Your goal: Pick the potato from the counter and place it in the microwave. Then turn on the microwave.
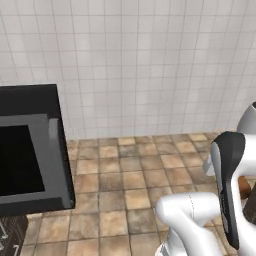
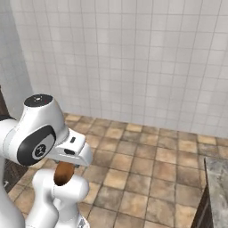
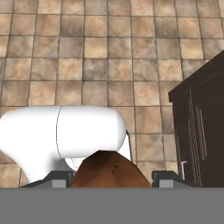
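The brown potato (image 3: 109, 170) sits between my two dark fingertips at the bottom of the hand view, with my gripper (image 3: 111, 178) shut on it. From the right base view, the potato (image 2: 64, 173) hangs under the hand, held above the tiled floor and close to the arm's own white link. The black microwave (image 1: 30, 102) with its grey-framed dark glass front stands at the left of the left base view, well away from the arm. A corner of the grey marbled counter (image 2: 218, 178) shows at the lower right.
Brown tiled floor (image 2: 147, 160) spreads ahead, ending at a white tiled wall (image 2: 133, 58). A dark wood cabinet (image 3: 201, 131) with slim handles stands at the right of the hand view. The arm's white links fill the space under the hand.
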Motion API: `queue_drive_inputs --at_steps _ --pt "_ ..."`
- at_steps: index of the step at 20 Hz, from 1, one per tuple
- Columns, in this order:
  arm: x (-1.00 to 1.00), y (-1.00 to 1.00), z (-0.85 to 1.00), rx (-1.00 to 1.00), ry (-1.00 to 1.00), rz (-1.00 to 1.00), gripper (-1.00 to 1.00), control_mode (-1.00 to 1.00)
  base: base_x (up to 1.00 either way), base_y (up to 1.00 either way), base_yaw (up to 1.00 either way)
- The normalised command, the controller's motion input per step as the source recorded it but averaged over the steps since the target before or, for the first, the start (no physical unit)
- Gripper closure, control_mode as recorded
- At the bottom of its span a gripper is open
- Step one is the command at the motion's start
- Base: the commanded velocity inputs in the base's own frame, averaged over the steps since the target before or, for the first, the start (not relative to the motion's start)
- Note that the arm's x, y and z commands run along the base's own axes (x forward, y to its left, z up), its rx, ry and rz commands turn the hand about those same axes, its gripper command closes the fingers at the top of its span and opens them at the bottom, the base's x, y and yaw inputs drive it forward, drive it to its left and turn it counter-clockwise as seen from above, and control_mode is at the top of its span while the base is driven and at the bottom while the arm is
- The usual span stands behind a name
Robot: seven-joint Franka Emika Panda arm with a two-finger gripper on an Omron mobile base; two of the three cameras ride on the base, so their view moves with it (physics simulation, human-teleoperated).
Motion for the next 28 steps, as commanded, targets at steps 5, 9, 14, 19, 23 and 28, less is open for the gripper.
queue_drive_inputs --at_steps 5,9,14,19,23,28 --pt "0.00 0.00 0.00 0.00 0.00 0.00 1.00 1.00 0.85 -0.16 0.00" --pt "0.00 0.00 0.00 0.00 0.00 0.00 1.00 1.00 0.85 -0.19 0.00" --pt "0.00 0.00 0.00 0.00 0.00 0.00 1.00 1.00 0.80 -0.28 0.02" --pt "0.00 0.00 0.00 0.00 0.00 0.00 1.00 1.00 0.58 -0.39 0.29" --pt "0.00 0.00 0.00 0.00 0.00 0.00 1.00 1.00 0.62 -0.14 0.48" --pt "0.00 0.00 0.00 0.00 0.00 0.00 1.00 1.00 0.59 -0.12 0.50"
